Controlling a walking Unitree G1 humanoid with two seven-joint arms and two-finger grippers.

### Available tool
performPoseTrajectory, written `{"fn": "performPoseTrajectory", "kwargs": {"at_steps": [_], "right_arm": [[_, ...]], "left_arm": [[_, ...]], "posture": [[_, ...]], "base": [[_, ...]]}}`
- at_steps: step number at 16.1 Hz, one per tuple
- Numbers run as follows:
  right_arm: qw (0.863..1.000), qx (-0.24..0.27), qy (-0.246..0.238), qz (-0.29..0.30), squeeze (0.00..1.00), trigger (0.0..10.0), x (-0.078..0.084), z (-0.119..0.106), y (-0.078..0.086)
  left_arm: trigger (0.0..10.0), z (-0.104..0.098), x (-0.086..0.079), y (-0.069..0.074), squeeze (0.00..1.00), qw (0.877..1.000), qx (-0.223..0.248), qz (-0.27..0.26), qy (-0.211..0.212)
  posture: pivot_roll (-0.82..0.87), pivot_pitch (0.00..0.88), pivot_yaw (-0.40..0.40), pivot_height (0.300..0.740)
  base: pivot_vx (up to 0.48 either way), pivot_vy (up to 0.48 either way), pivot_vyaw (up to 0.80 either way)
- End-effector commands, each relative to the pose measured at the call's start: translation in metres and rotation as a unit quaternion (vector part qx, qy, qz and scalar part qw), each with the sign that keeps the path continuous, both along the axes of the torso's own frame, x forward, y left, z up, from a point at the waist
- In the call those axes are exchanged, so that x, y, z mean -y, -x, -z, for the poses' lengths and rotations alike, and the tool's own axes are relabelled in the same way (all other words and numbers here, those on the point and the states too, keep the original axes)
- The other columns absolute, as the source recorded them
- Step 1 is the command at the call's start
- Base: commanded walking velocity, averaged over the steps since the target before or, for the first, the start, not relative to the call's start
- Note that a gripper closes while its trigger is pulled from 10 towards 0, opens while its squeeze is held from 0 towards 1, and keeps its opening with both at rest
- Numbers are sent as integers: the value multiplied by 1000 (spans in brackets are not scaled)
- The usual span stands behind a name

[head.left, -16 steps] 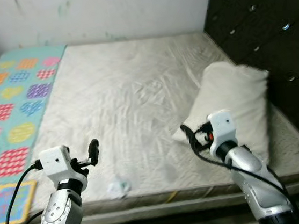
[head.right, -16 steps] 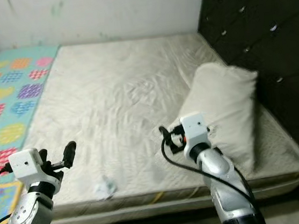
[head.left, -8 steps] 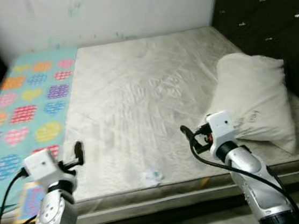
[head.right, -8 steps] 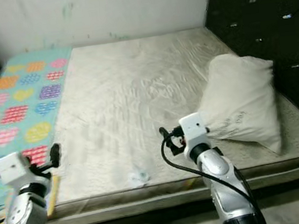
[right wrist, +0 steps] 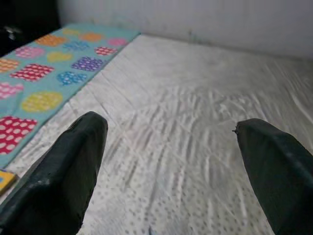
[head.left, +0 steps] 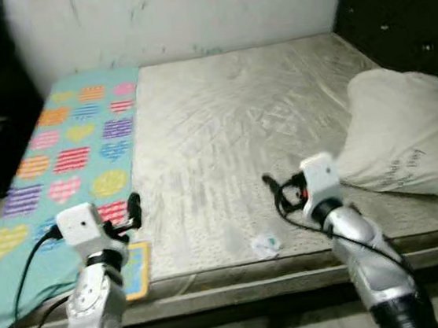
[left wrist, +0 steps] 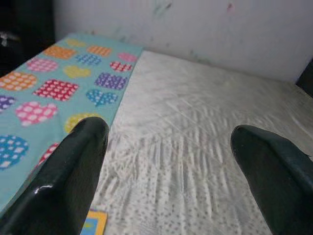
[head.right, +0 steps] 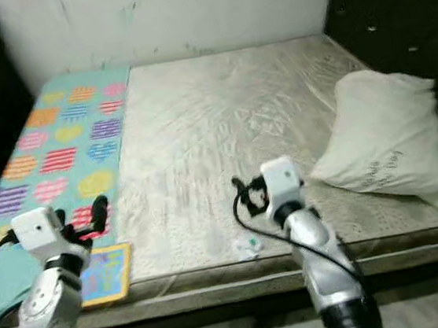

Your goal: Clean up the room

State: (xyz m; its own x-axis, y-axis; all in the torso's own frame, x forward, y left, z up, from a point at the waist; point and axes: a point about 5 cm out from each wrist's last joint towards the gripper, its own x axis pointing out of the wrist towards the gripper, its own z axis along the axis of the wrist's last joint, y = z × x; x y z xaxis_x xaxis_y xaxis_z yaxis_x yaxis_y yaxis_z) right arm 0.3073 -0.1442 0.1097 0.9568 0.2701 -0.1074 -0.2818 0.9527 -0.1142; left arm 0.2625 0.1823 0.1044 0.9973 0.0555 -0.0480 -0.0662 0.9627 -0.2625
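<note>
White crumpled scrap (head.left: 266,245) still on mattress (head.left: 224,140) near front edge; pillow (head.left: 406,139) beside it. Left end effector (left wrist: 166,171) and right end effector (right wrist: 171,171) spread wide, empty. Cleanup barely begun.

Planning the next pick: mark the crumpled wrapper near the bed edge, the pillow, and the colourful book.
crumpled wrapper (head.left: 266,244), left eye view, its middle
pillow (head.left: 406,139), left eye view, centre of its face
colourful book (head.right: 105,274), right eye view, cover

Both arms raised — fingers (left wrist: 73,181) apart

Matt quilted cloth mattress (head.left: 232,139); glossy black plastic pincer fingers (left wrist: 68,181).
</note>
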Motion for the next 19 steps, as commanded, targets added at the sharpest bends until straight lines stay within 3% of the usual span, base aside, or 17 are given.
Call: {"fn": "performPoseTrajectory", "kwargs": {"at_steps": [1,4,9,15,17,19], "right_arm": [[1000,-2,3,1,0,10000,4,1,0],[1000,15,7,7,0,10000,5,-9,-9],[1000,14,4,23,0,10000,13,-7,-7],[1000,7,-2,14,0,10000,0,-2,-2],[998,35,43,-14,0,10000,-6,-8,2],[999,37,35,-16,0,10000,-9,-10,3]], "left_arm": [[10000,-5,6,-5,0,1000,14,20,-2],[10000,-9,11,-26,0,999,26,-8,40],[10000,-2,6,-22,0,999,17,-4,31],[10000,-1,8,-18,0,999,14,2,33],[10000,1,9,-17,0,999,10,1,32],[10000,1,9,-16,0,999,11,-1,33]], "posture": [[-160,0,53,740],[-188,0,52,740],[-179,7,44,740],[-174,40,51,740],[-176,42,55,740],[-181,45,54,740]], "base": [[0,0,0],[172,0,0],[310,0,0],[315,0,0],[251,0,0],[0,0,0]]}}
